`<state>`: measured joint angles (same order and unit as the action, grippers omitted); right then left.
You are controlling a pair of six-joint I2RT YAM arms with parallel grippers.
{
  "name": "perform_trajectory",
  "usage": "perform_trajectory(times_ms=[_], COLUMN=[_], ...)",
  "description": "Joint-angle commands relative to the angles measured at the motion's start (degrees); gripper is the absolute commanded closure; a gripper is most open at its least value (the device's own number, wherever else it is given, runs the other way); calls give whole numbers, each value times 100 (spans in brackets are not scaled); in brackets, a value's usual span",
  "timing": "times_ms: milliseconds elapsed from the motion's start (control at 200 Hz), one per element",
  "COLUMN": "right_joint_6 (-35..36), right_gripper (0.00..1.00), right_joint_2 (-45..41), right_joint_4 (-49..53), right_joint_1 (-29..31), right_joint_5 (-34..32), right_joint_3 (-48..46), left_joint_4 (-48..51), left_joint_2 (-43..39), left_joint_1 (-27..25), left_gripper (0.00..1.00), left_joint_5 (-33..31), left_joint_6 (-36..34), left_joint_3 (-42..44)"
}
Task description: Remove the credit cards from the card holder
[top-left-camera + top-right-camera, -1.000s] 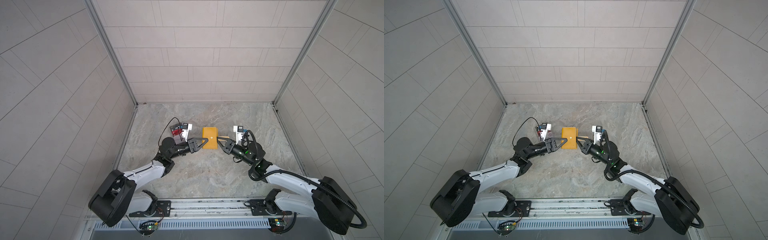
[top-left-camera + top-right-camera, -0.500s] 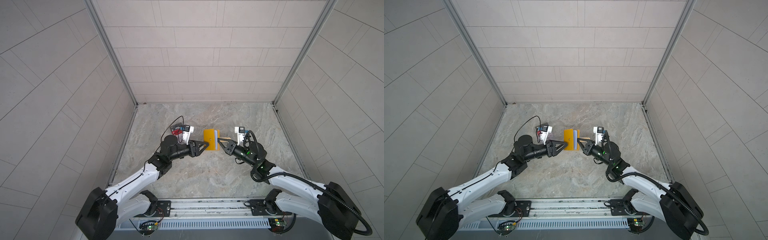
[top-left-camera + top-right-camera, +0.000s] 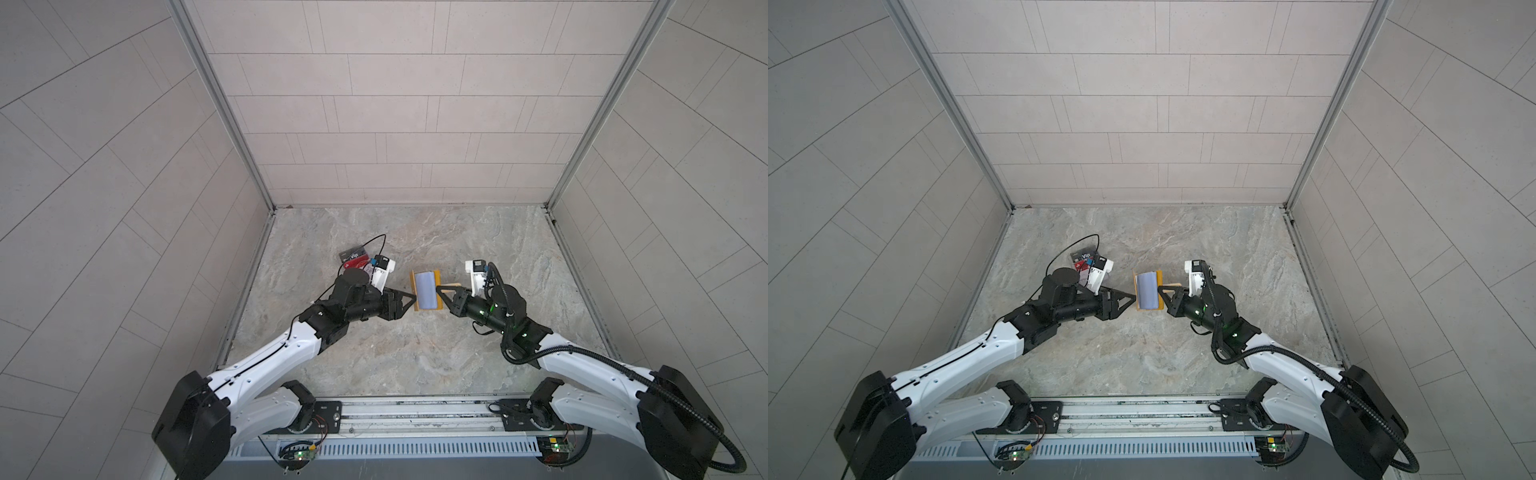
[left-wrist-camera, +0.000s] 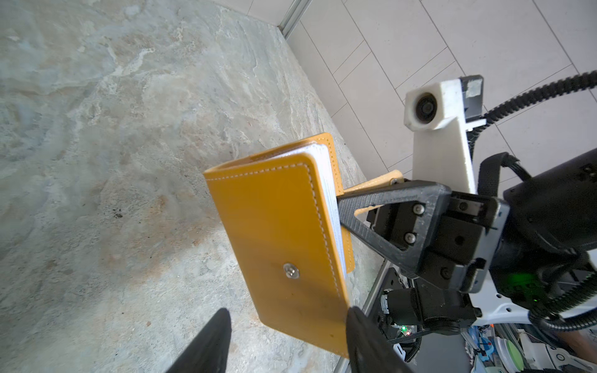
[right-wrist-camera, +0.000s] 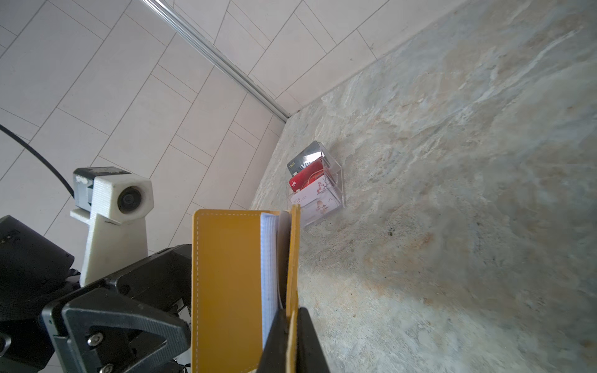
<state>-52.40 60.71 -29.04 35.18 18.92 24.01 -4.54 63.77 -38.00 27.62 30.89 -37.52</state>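
- Pinching one yellow cover of the card holder (image 5: 226, 284), the right gripper (image 5: 290, 318) is pressing its two fingers tight on it.
- The left gripper (image 4: 287, 311) is holding its two fingers spread wide. A corner of the other cover is sitting between them, and I cannot tell if they are touching it.
- One card holder is showing. It is being held between the two grippers, over the middle of the stone table (image 3: 415, 353).
- It is looking like a little yellow book with white stitching, standing on its edge and opening a bit.
- Many pale blue see-through pages (image 3: 427, 296) are fanning out between its two covers. One silver snap button (image 4: 291, 274) is shining on the outside.
- One clear box (image 5: 337, 181) is sitting farther back on the left side, well apart from the holder.
- One red credit card (image 5: 307, 177) is leaning in that box, between one black card (image 5: 302, 160) and a white card (image 5: 315, 197).
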Motion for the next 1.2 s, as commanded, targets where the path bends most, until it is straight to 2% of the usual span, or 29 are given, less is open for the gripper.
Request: perform_trajectory(times_ms=[0, 110, 430, 671, 761, 836, 896, 1196], right_joint_6=[164, 161, 266, 296, 316, 318, 343, 520], right_gripper=[100, 100, 100, 100, 100, 100, 100, 100], right_joint_2=[47, 175, 373, 459, 451, 433, 424, 776], right_joint_4=[35, 2, 109, 111, 161, 220, 283, 300], right_joint_1=[-29, -29, -38, -44, -46, -39, -46, -90], right_joint_5=[-69, -63, -223, -215, -229, -247, -246, -314], right_joint_3=[96, 77, 86, 73, 46, 14, -2, -233], left_joint_4=[-292, -420, -585, -532, -431, -408, -433, -600], left_joint_2=[183, 452, 353, 716, 835, 927, 1000, 1557], left_joint_1=[-53, -56, -59, -51, -54, -57, -50, -52], left_gripper=[43, 51, 43, 52, 59, 79, 88, 94], left_joint_5=[34, 145, 198, 195, 45, 16, 22, -87], left_joint_6=[14, 121, 200, 264, 237, 224, 239, 189], left_joint_3=[22, 7, 106, 137, 146, 174, 200, 305])
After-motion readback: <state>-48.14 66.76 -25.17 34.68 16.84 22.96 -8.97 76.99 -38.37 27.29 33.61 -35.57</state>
